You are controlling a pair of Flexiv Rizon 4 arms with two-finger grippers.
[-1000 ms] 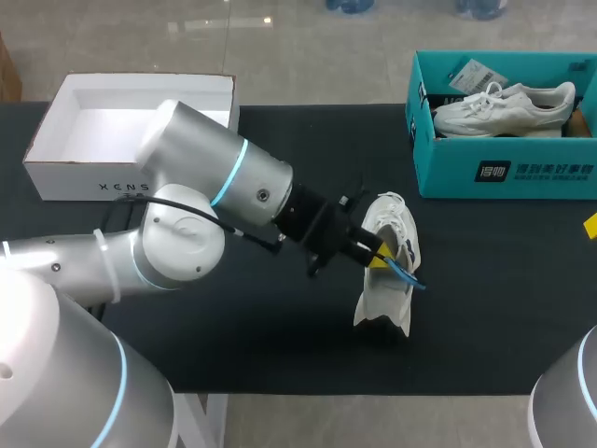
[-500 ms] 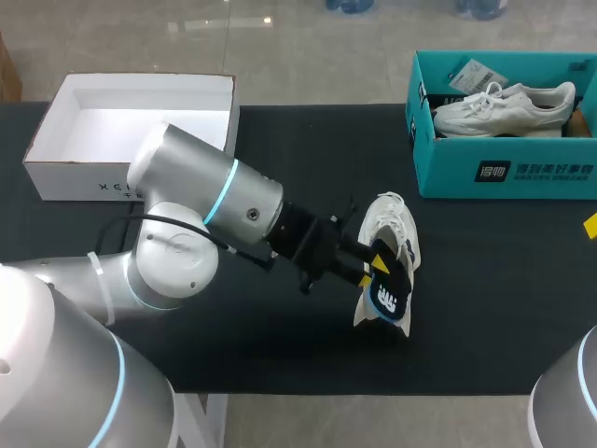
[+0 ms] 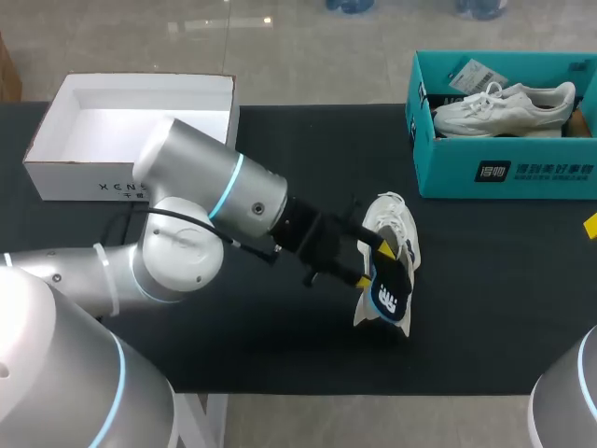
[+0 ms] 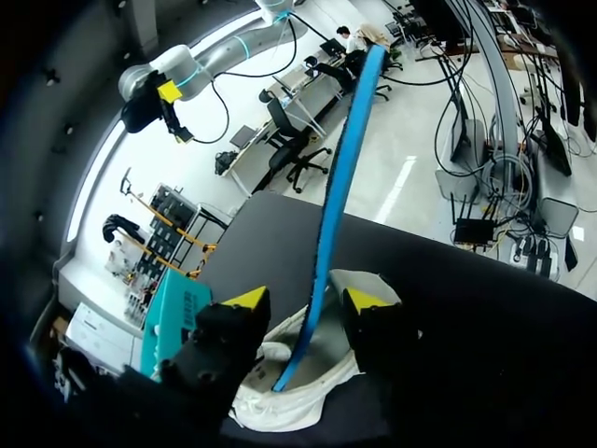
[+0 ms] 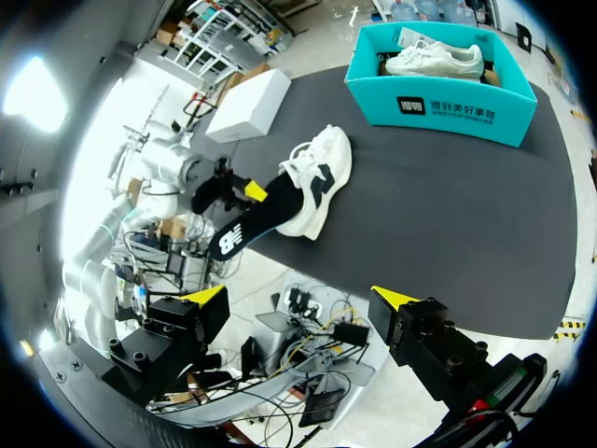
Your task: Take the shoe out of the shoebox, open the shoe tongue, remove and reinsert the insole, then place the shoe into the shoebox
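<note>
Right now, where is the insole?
Head view, right of centre: the insole sticks out of the white shoe at the left gripper, short of the teal shoebox.

The shoe [image 3: 399, 229] at centre right of the head frame is white with dark navy side marks. Its insole [image 3: 390, 291] has a black face with white print and a bright blue edge. The table [image 3: 280, 345] is black, the shoebox [image 3: 443, 168] at upper right is teal with white print and a second white shoe [image 3: 504, 107] inside, the box [image 3: 65, 177] at upper left is white, and the left arm [image 3: 201, 182] is silver-grey with a light-blue ring.
</note>
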